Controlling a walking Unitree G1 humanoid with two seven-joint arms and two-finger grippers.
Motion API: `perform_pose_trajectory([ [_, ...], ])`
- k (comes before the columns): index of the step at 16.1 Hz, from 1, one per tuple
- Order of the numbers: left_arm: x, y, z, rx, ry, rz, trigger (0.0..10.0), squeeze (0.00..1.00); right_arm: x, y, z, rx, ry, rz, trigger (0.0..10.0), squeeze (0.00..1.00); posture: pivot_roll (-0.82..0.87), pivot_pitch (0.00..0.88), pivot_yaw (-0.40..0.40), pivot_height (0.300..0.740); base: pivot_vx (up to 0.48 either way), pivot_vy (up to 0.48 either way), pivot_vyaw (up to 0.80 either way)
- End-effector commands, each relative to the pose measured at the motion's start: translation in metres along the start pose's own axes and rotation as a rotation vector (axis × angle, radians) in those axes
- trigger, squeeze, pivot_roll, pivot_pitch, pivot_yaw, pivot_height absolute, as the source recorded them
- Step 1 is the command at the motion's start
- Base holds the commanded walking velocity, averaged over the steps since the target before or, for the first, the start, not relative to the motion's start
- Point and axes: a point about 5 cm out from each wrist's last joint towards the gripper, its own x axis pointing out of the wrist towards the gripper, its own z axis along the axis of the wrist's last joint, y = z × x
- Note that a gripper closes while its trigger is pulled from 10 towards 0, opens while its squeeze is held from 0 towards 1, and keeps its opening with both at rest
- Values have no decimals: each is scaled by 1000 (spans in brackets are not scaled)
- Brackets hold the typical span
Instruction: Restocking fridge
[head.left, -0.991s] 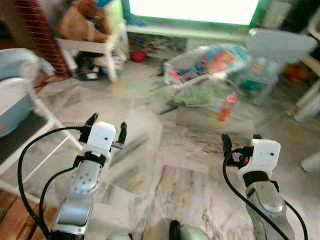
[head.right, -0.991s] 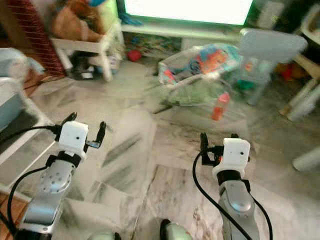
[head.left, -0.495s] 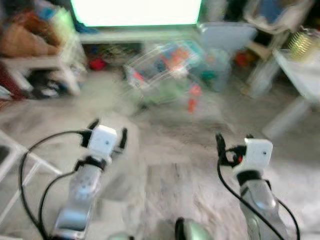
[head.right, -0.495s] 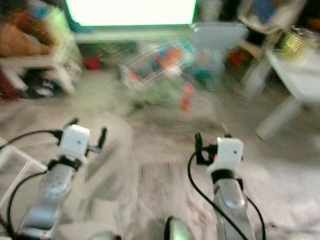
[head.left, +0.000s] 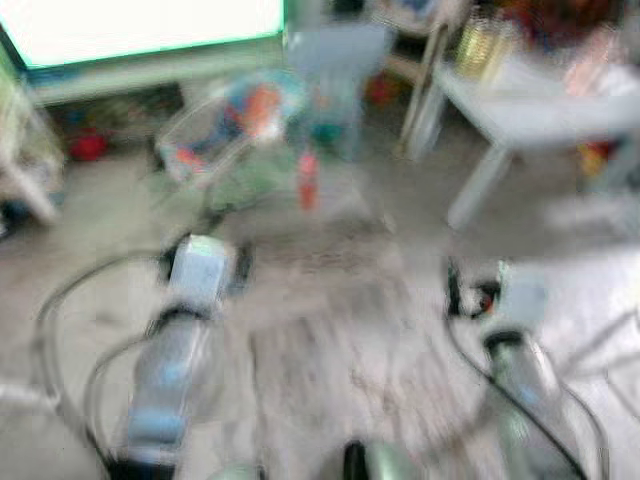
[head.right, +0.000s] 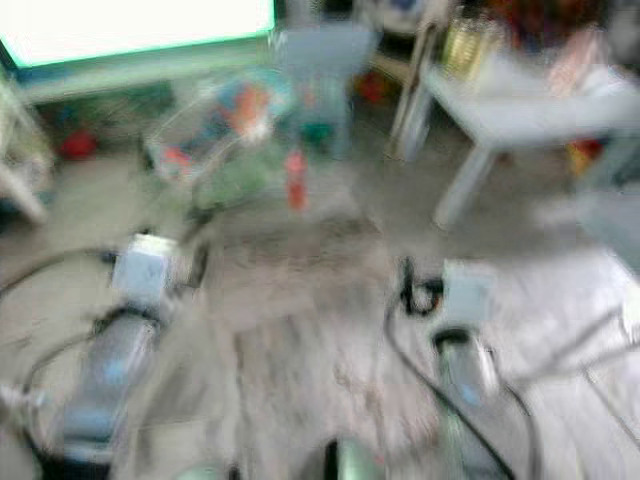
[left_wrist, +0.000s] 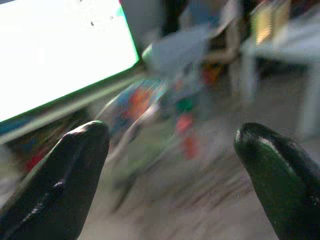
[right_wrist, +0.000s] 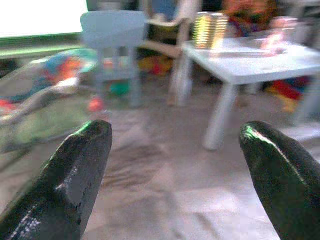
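Camera has swung right since earlier: white worktop (head.left: 540, 95) now in view, frames blurred. Left pincer (left_wrist: 170, 170) and right pincer (right_wrist: 175, 175) both spread wide, holding nothing. No readable writing.

Marble floor (head.left: 330, 340) bears a baby bouncer (head.left: 225, 135).

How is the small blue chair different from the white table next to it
The blue chair is pale blue with a solid backrest; the white table is white with a flat top. The chair is the narrower of the two; the table spreads wider. Items sit on the table; none that I can make out on the chair. Both stand upright on the marbled floor.
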Motion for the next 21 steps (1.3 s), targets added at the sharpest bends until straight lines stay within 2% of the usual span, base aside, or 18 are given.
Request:
perform_pose_trajectory([
  [1, -1, 9, -2, 10, 5, 21, 10000, 0, 2, 3, 3, 15, -12, 2, 10000, 0, 52, 99, 23, 740, 0, 0, -800],
  [3, 2, 13, -2, 38, -1, 38, 10000, 0, 3, 5, 4, -11, -13, 34, 10000, 0, 54, 101, 19, 740, 0, 0, -800],
  [11, 4, 12, -1, 14, -7, 62, 10000, 0, 2, 6, 5, 8, -20, 24, 10000, 0, 43, 96, 15, 740, 0, 0, -800],
  [16, 5, 7, -3, 4, 4, 61, 10000, 0, 1, 5, 1, -1, 12, 19, 10000, 0, 38, 101, 15, 740, 0, 0, 0],
  [18, 5, 8, -4, 7, 15, 76, 10000, 0, 2, 12, 0, -12, 29, 46, 10000, 0, 42, 102, 15, 740, 0, 0, 0],
  [20, 5, 9, -3, 13, 11, 81, 10000, 0, 3, 14, 1, -37, 16, 10, 10000, 0, 43, 108, 15, 740, 0, 0, 0],
  [21, 5, 7, -2, 20, 9, 85, 10000, 0, 3, 19, 2, 32, 39, 27, 10000, 0, 44, 107, 13, 740, 0, 0, 0],
])
